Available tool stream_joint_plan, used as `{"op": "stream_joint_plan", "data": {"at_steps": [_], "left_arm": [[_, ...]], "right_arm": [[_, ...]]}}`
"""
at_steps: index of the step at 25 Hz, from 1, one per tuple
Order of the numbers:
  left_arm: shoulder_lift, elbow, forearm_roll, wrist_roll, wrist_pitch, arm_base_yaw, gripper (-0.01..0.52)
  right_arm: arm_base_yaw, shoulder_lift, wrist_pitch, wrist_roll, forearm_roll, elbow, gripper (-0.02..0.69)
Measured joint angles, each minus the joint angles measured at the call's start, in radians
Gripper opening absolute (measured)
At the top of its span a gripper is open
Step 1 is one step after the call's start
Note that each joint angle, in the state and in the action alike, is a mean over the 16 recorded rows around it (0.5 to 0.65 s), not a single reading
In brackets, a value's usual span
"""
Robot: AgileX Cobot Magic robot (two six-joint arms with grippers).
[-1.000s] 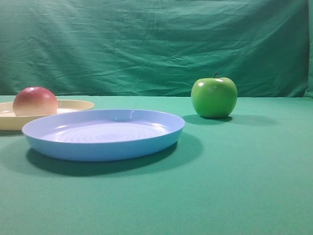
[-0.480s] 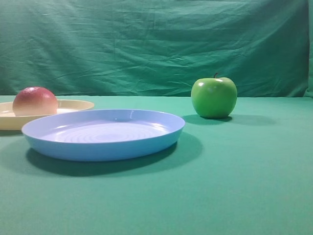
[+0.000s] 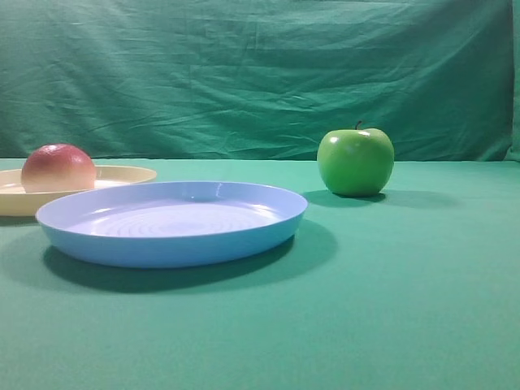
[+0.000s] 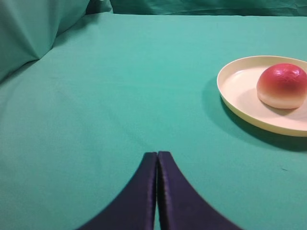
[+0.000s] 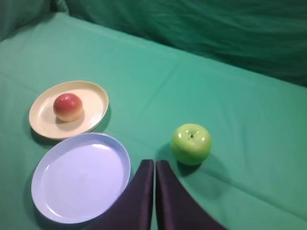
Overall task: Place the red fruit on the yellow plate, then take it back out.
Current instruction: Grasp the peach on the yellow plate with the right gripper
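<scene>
So the red fruit (image 5: 68,107) is sitting on the yellow plate (image 5: 93,98), a bit off-centre, toward the rim nearest the desk's left edge. In the left wrist view you can see it's dull red on top and fades to cream at the bottom where it touches the plate. That plate is over toward the left edge of the desk (image 3: 406,284), which has a green cloth over it.

Left tool (image 4: 157,165) has its two dark fingers pressed flat together with nothing between them, hanging over bare cloth well apart from the yellow plate. Right tool (image 5: 154,172) is the same deal, fingers together and holding nothing, up above the desk's near side between the blue plate (image 5: 76,179) and the green apple (image 5: 191,143).

Blue plate lies just beside the yellow one, on its front side, and looks bare inside. Green apple stands upright on the cloth by itself, stem up, well right of both plates.
</scene>
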Motion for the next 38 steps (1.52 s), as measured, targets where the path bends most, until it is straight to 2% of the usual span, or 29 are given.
{"op": "stream_joint_plan", "data": {"at_steps": [10,16,26,38], "left_arm": [[0.000,0.000,0.000,0.000,0.000,0.000,0.000],[0.000,0.000,0.000,0.000,0.000,0.000,0.000],[0.000,0.000,0.000,0.000,0.000,0.000,0.000],[0.000,0.000,0.000,0.000,0.000,0.000,0.000]], "right_arm": [[-0.267,-0.295,-0.195,0.020,-0.012,0.320,0.000],[-0.359,-0.469,-0.304,0.021,-0.002,0.532,0.000],[-0.396,-0.632,-0.361,0.022,0.029,0.771,0.000],[-0.396,-0.648,-0.316,0.024,0.080,0.866,0.000]]}}
